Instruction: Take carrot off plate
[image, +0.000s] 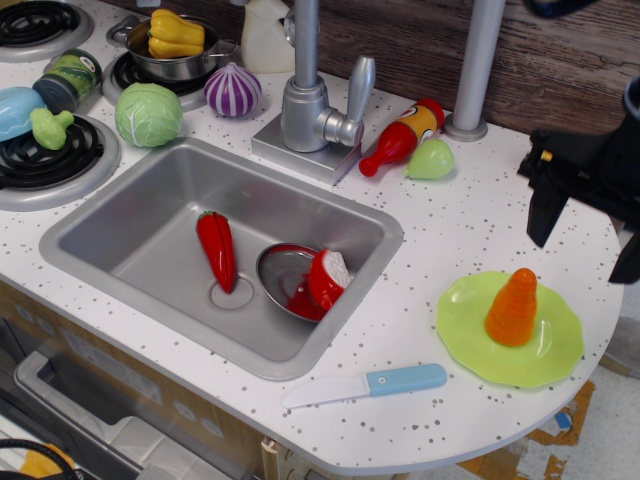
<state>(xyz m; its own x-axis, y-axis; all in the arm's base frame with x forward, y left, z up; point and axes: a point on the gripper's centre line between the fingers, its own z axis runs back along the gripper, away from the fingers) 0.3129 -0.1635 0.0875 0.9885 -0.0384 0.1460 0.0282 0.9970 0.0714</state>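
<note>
The orange carrot stands upright on the lime-green plate at the counter's right front. My black gripper hangs above and behind the plate, at the right edge of the view. Its two fingers point down, spread wide apart and empty. The right finger is partly cut off by the frame edge. The gripper is above the carrot, slightly to its right, not touching it.
A blue-handled knife lies left of the plate near the counter's front edge. The sink holds a red chili pepper and a silver bowl. A red-and-yellow bottle, a green pear and a faucet stand behind.
</note>
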